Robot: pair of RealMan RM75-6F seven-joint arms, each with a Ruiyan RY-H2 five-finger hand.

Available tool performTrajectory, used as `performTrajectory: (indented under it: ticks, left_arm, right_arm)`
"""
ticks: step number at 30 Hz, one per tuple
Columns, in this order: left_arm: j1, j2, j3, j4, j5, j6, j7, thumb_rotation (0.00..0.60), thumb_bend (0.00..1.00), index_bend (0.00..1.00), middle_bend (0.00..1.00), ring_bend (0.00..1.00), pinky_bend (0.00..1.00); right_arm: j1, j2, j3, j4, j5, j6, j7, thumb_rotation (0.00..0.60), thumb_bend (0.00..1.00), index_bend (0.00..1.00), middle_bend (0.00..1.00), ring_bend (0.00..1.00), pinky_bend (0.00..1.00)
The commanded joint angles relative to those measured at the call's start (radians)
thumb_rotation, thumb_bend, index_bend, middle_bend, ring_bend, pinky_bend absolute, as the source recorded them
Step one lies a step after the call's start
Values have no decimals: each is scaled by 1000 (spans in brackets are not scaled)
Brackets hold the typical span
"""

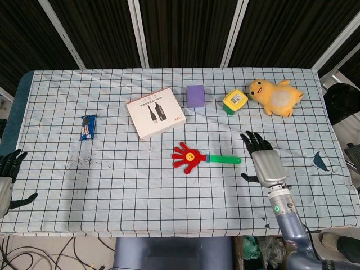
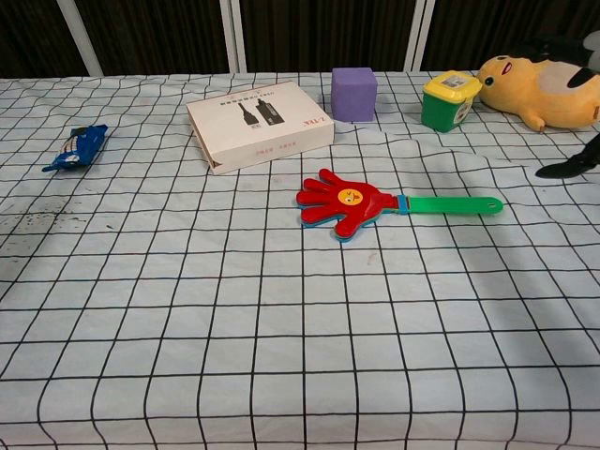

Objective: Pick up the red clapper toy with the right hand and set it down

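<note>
The red clapper toy (image 1: pixel 190 157) lies flat on the checked tablecloth near the middle, its hand-shaped red head to the left and its green handle (image 1: pixel 225 160) pointing right. In the chest view the clapper toy (image 2: pixel 345 202) shows a yellow smiley on the palm and the green handle (image 2: pixel 452 203) beside it. My right hand (image 1: pixel 263 160) hovers just right of the handle's end, fingers spread, holding nothing; only dark fingertips (image 2: pixel 572 165) show at the chest view's right edge. My left hand (image 1: pixel 8 177) hovers at the table's left edge, fingers apart and empty.
A white box (image 1: pixel 156 112) lies behind the clapper. A purple cube (image 1: pixel 195 95), a green and yellow tub (image 1: pixel 235 102) and a yellow plush (image 1: pixel 275 95) stand along the back right. A blue packet (image 1: pixel 87 127) lies at the left.
</note>
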Motion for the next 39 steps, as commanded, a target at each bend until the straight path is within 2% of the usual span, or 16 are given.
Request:
performTrajectory:
  ticks: [1,23,30,39]
  left_arm:
    - [-1,1,1,0,0,-3,-2,600,0,0,0,0,0]
    - [-5,4,-6,-5,-12,-10,-10,600,0,0,0,0,0]
    - [-7,5,-7,-8,-17,-16,-14,600,0,0,0,0,0]
    - [-9,8,-12,-13,-28,-21,-20,600,0,0,0,0,0]
  right_arm:
    - [21,-23,7,-1,30,-1,-28,600,83,6,0,0,148]
    - [92,-89,-1,29,166,10,-67,600,91,48,0,0,148]
    - [119,-100,-7,55,188,3,-88,600,119,145,0,0,148]
    - [190,-161,5,123,272,-26,-138,600,129,271,5,0,148]
